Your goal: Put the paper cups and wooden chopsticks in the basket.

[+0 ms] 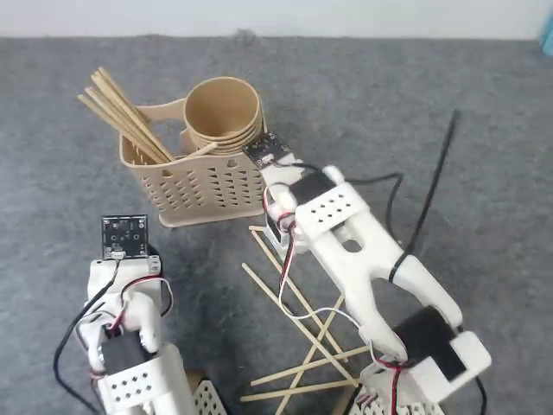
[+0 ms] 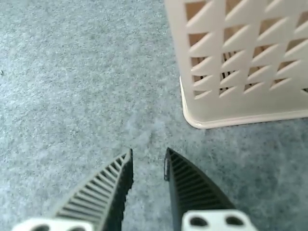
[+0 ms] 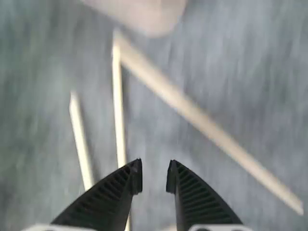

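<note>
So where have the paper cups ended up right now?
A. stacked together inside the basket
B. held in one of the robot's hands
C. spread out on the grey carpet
A: the paper cups sit nested in one stack inside the basket, next to a bunch of chopsticks standing in it.

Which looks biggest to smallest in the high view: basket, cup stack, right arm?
1. right arm
2. basket
3. cup stack
The arm probably sits nearer the camera, so part of its lead may be nearness.
</note>
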Available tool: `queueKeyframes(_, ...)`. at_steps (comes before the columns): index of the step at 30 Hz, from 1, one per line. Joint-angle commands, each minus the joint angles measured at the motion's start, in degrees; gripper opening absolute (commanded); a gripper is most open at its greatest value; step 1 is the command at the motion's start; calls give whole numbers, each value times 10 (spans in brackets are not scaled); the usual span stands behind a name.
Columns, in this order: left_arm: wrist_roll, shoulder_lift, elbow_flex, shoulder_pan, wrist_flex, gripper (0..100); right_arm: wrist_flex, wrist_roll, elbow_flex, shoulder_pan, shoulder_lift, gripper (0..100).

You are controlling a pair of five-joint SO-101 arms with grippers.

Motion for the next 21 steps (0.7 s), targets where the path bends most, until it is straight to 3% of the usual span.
queueKeyframes(1, -4, 4, -5, 3, -17, 104, -192, 5, 81, 51, 50, 109)
queueKeyframes(3, -4, 4, -5, 3, -17, 104, -255, 5, 97, 87, 61, 109)
queueKeyframes(9, -4, 4, -5, 5, -17, 104, -266, 4, 95, 139, 17, 117)
queueKeyframes(16, -4, 4, -4, 4, -17, 104, -266, 4, 104, 144, 17, 300)
queueKeyframes(21, -4, 4, -4, 4, -16, 104, -268, 8, 102, 146, 36, 296)
